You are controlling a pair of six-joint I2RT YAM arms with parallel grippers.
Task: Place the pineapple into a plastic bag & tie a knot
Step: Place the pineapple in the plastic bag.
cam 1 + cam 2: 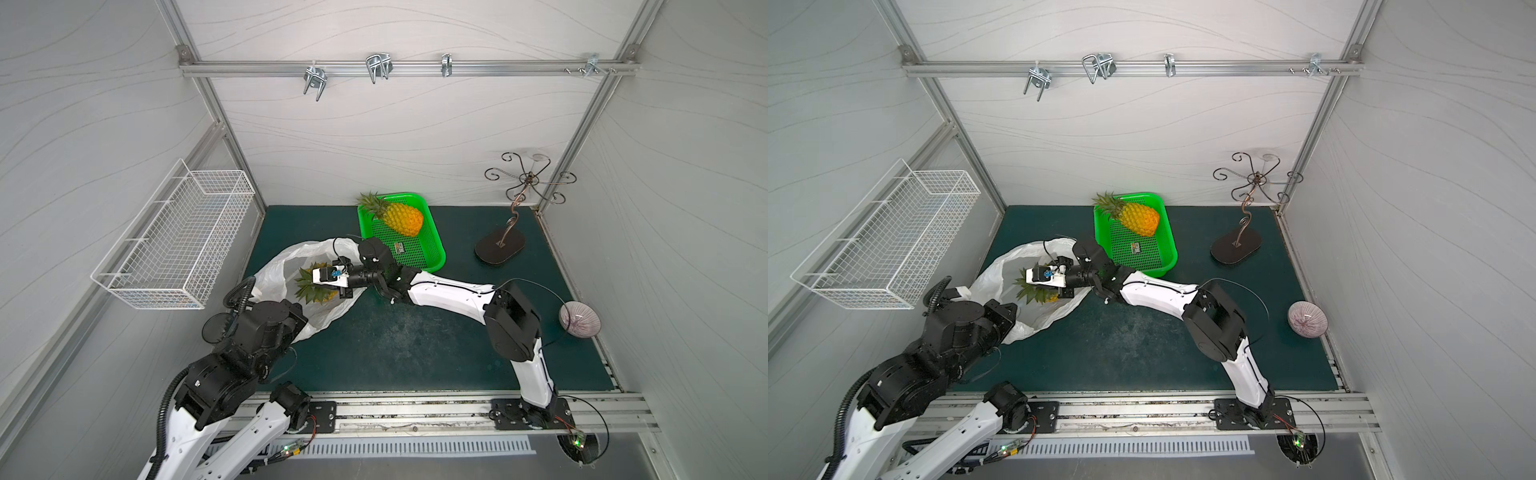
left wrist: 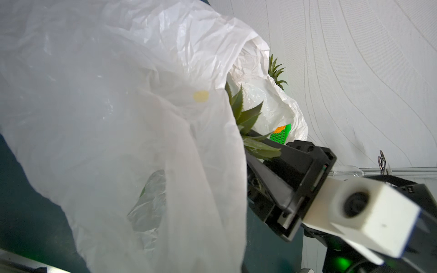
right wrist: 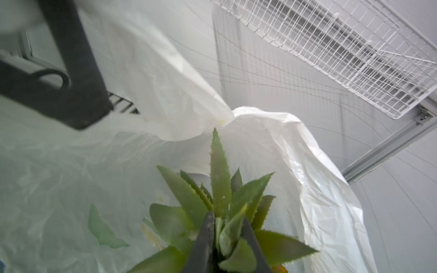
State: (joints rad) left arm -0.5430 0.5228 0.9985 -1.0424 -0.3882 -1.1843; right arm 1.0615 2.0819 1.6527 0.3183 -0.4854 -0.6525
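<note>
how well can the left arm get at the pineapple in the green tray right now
Probably not. The left arm holds up the plastic bag, and the right arm lies across the way to the pineapple in the green tray.

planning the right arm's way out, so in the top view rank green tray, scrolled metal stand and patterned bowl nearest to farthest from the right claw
From the right claw, shut on the pineapple over the plastic bag, in a top view:
1. green tray, just behind it.
2. scrolled metal stand, back right corner.
3. patterned bowl, right edge of the mat.
</note>
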